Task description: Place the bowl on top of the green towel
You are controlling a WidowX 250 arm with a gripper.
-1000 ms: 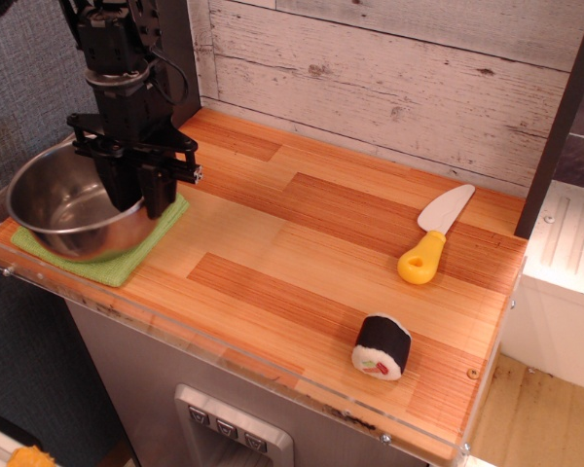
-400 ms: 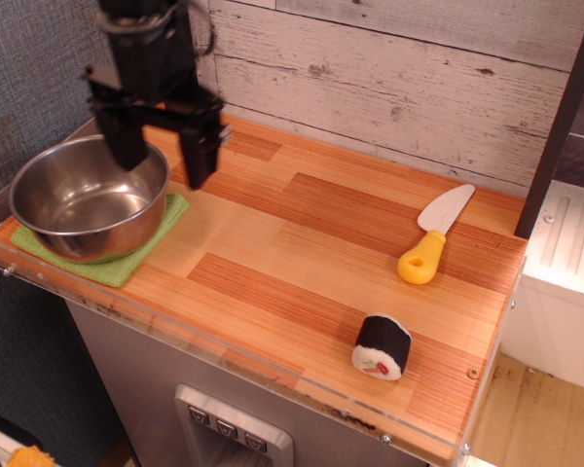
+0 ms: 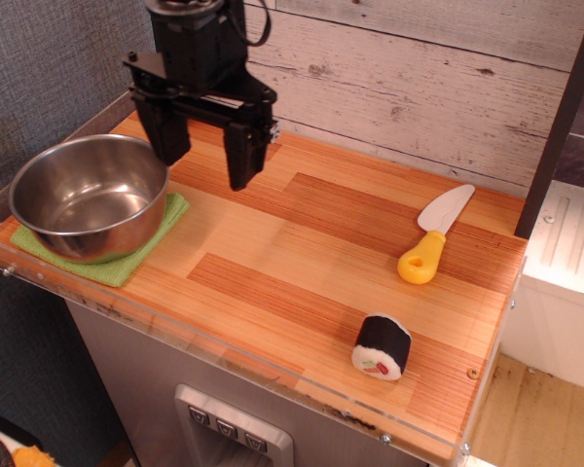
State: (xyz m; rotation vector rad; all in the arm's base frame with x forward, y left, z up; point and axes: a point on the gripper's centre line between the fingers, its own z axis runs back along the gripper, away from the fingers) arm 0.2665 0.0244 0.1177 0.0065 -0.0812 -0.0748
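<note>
The shiny steel bowl (image 3: 88, 197) sits upright on the lime-green towel (image 3: 161, 228) at the left end of the wooden counter. Green cloth shows along the bowl's front and right sides. My black gripper (image 3: 206, 160) is open and empty, raised above the counter just right of the bowl. Its two fingers point down and stand wide apart, clear of the bowl's rim.
A yellow-handled toy knife (image 3: 432, 239) lies at the right rear. A sushi-roll toy (image 3: 382, 346) sits near the front right edge. A plank wall (image 3: 399, 78) backs the counter (image 3: 302, 253). A clear acrylic lip (image 3: 224, 355) runs along the front.
My gripper let go of the bowl's rim, rose and moved right, away from the bowl. The bowl stayed on the towel.
</note>
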